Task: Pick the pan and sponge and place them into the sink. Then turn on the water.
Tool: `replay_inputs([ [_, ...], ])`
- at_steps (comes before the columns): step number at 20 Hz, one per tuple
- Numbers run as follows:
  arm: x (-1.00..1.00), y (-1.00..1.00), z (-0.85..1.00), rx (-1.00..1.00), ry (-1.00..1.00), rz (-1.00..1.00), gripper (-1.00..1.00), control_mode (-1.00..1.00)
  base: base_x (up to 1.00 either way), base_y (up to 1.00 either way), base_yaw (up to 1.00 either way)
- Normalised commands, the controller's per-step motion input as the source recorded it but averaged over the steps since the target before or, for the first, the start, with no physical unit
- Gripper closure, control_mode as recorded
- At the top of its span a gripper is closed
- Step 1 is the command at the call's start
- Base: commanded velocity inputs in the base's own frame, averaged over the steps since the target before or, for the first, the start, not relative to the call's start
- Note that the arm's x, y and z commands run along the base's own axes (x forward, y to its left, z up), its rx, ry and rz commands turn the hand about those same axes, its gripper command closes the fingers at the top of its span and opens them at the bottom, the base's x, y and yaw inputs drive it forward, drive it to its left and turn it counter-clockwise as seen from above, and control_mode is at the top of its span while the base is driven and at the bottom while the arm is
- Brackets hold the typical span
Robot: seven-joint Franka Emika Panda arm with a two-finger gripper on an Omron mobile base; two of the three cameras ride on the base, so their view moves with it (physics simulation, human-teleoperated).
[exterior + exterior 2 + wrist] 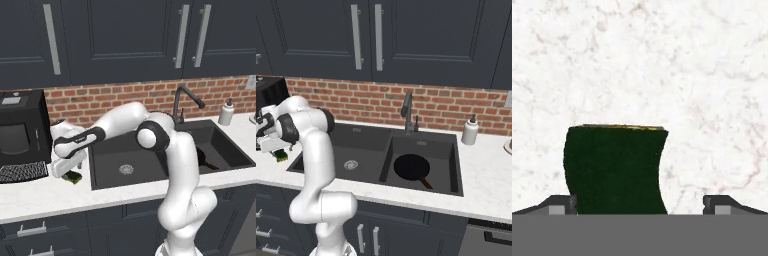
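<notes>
The dark green sponge [614, 170] with a yellow edge lies on the white counter left of the sink [110, 150]. My gripper [641, 205] hangs open just above the sponge [74, 177], one fingertip [562, 204] by its left edge, the other well clear on the right. From the right base the gripper [275, 148] and sponge [281, 156] sit at the far left. The black pan [412, 167] lies in the sink's [363, 145] smaller right basin; the arm hides part of the pan [204, 158]. No water runs from the dark gooseneck faucet [182, 102].
A black coffee machine stands on the counter just left of the gripper [70, 167]. A white soap dispenser [470, 131] sits right of the faucet [407, 111]. Brick wall and dark cabinets rise behind.
</notes>
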Motion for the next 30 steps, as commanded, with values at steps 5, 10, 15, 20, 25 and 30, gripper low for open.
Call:
replay_inputs([
  [5,0.04,0.27,-0.31,0.00,0.02,0.02,-1.00,-1.00,0.00,0.00,0.00],
  [10,-0.01,0.35,-0.25,0.00,0.00,0.01,-1.00,-1.00,0.00,0.00,0.00],
  [15,-0.12,0.07,-0.36,0.00,0.00,0.02,-1.00,-1.00,0.00,0.00,0.00],
  [20,-0.39,0.01,-0.45,0.00,0.00,0.00,1.00,-1.00,0.00,0.00,0.00],
  [25,-0.54,0.13,-0.44,-0.01,-0.01,0.00,1.00,-1.00,0.00,0.00,0.00],
  [30,-0.73,0.03,-0.25,0.00,-0.10,0.00,1.00,-1.00,0.00,0.00,0.00],
])
